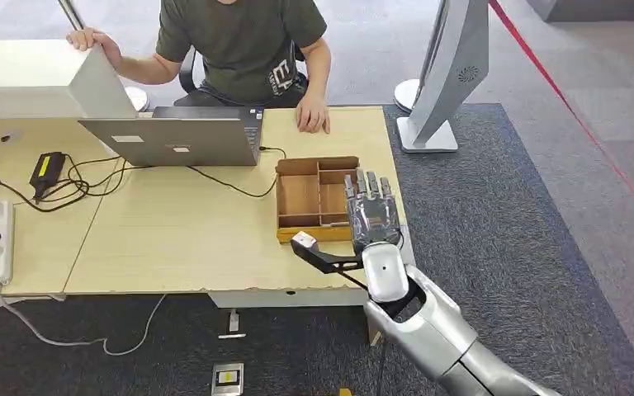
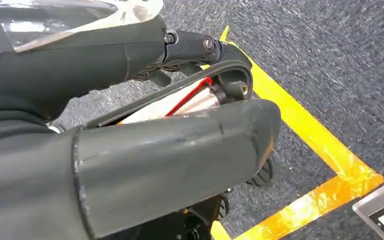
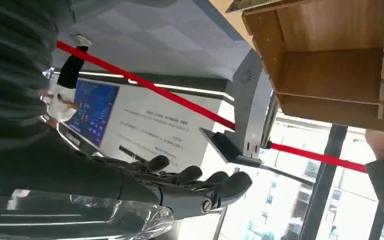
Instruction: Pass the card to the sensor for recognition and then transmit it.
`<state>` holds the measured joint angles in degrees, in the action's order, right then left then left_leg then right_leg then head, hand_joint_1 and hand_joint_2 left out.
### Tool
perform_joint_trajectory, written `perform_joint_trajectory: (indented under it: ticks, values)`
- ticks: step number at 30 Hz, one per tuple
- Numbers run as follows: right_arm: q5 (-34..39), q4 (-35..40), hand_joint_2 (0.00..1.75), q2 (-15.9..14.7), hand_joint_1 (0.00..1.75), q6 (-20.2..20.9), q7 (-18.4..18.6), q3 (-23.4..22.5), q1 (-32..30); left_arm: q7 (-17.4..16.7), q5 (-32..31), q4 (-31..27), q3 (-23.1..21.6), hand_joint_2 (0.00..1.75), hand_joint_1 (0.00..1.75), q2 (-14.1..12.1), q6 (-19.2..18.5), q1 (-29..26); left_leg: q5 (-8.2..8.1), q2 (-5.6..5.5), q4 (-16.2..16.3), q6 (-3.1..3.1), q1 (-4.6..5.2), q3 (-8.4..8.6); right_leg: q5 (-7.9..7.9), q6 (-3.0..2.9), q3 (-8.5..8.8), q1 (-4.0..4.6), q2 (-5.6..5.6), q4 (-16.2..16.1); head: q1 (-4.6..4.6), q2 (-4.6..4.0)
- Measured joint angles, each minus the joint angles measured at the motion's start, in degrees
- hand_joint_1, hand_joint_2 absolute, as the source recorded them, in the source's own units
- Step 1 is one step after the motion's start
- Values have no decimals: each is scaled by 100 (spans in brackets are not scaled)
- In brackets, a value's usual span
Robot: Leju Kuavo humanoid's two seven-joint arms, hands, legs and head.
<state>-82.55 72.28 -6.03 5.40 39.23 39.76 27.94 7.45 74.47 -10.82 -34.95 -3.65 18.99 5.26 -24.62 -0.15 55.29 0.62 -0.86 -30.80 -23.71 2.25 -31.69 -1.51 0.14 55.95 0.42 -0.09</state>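
Now, empty right hand [image 1: 371, 210] above the wooden tray's [image 1: 297, 198] right side.

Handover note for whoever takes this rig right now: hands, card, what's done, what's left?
Left hand: hangs low over the floor, holding nothing.
Right hand: holds nothing, fingers straight, raised over the wooden box at the table's right edge.
Done: nothing that shows; no card in hand.
Left: present it to the sensor, which I can't identify, then pass it on.
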Motion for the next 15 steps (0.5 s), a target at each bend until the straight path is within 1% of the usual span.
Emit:
perform_joint_trajectory:
  ticks: [4,10,15]
  values:
    - [147,-156,175,22,0,-53,-44,-11,9,-61,-46,0,0,0,0,-15,-57,1,0,0,0,0,0,0,0,0,0,0,0,0,0,0]
    - [404,-367,175,92,0,-175,-155,-39,7,-55,-118,0,0,0,0,-44,-181,1,0,0,0,0,-2,-1,0,0,-1,2,0,0,0,2]
    - [439,-553,175,190,0,-234,-155,-39,11,-35,-92,0,-2,0,0,-50,-164,1,0,0,0,0,-2,-1,0,0,-1,2,0,0,0,2]
